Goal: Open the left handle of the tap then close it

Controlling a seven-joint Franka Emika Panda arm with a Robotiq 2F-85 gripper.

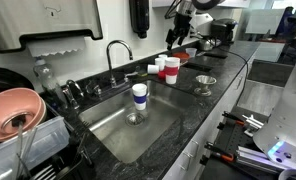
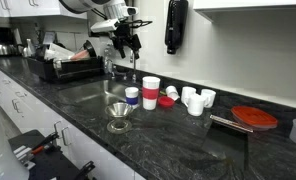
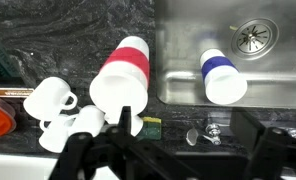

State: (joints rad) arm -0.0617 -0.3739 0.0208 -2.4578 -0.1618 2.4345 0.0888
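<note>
The tap (image 1: 118,52) is a tall chrome gooseneck behind the steel sink (image 1: 108,125), with small lever handles at its base. In the wrist view one chrome lever handle (image 3: 200,134) lies on the dark counter just behind the sink rim. My gripper (image 1: 176,40) hangs in the air above the cups, to the side of the tap, and also shows in an exterior view (image 2: 124,45). In the wrist view its dark fingers (image 3: 173,160) stand wide apart and hold nothing, and the lever shows between them, farther away.
A white cup with a blue band (image 1: 139,95) stands in the sink. A red-banded cup (image 1: 168,67), white mugs (image 2: 195,100), a metal funnel (image 1: 205,83), a red plate (image 2: 255,118) and a green sponge (image 3: 150,127) sit on the counter. A pink bowl (image 1: 13,110) and a dish rack (image 2: 73,65) stand beside the sink.
</note>
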